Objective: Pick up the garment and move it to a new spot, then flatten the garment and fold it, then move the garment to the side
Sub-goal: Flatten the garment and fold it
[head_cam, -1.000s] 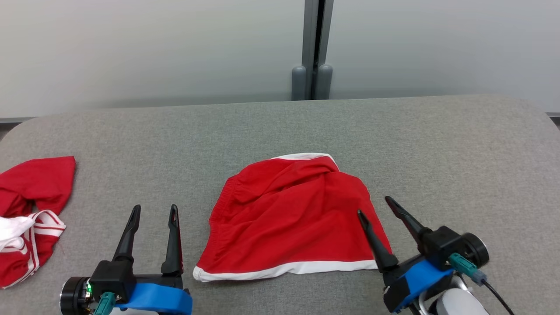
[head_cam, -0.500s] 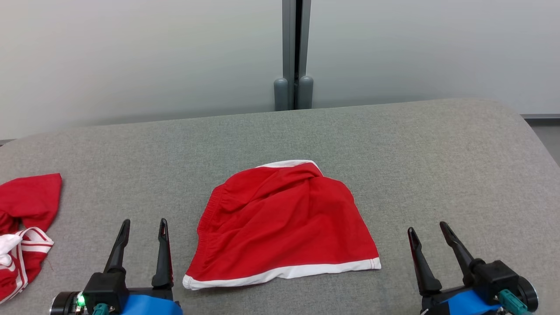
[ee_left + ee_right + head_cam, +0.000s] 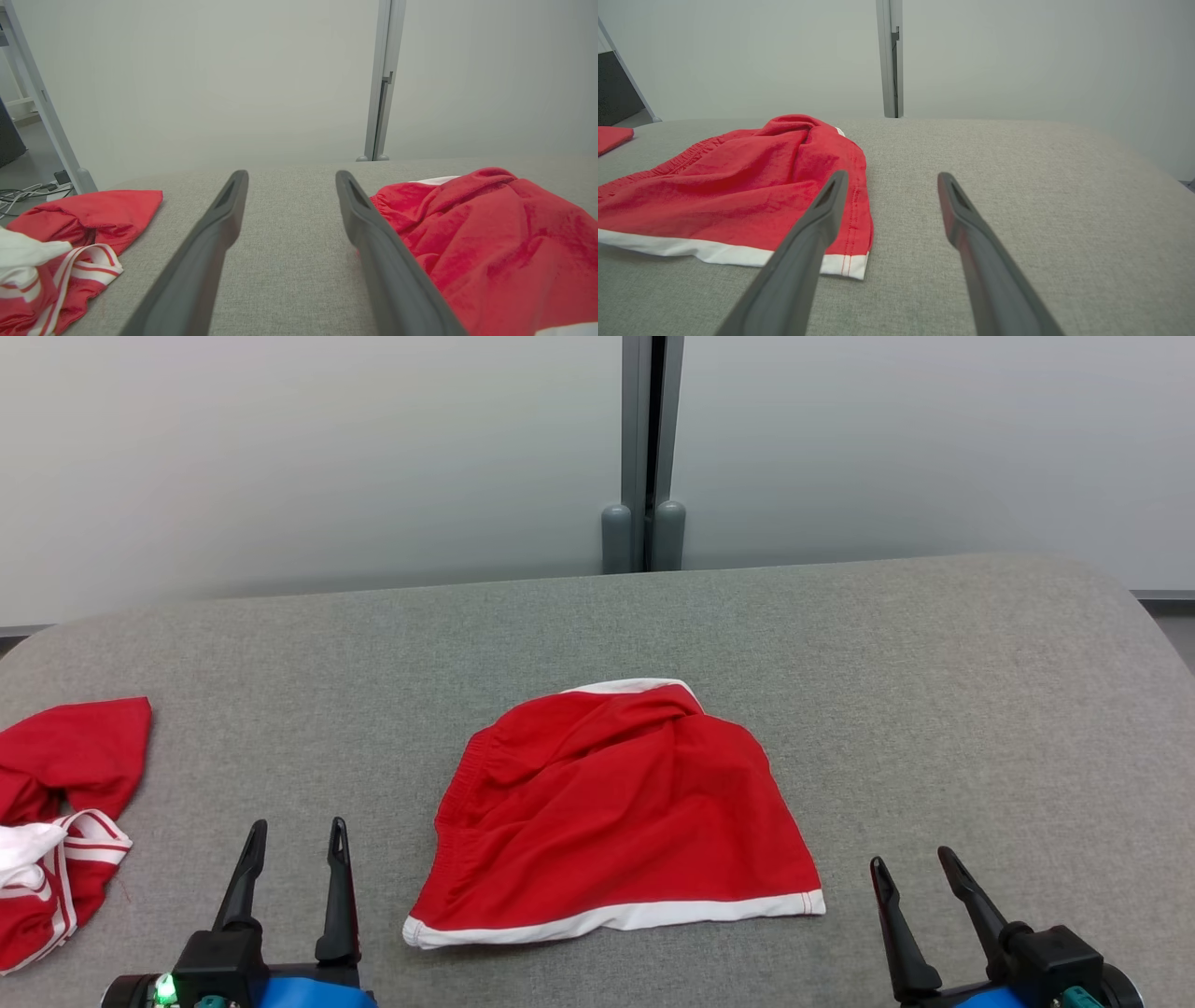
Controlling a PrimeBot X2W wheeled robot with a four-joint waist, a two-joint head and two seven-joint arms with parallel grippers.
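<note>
Shorts, red with a white hem, lie near the middle of the grey bench, seemingly doubled over, with a rumpled ridge at the far edge. The left gripper hovers near the waistband side and the right gripper just beyond the hem corner. Both have their fingers spread wide and hold nothing. A second heap of red and white clothes sits well apart at the bench's left end. The fold looks roughly made, so the step in hand is probably a last smoothing or the move aside. Next, each gripper needs to lower onto an edge, pinch every layer together, and lift evenly so the fold stays intact.
</note>
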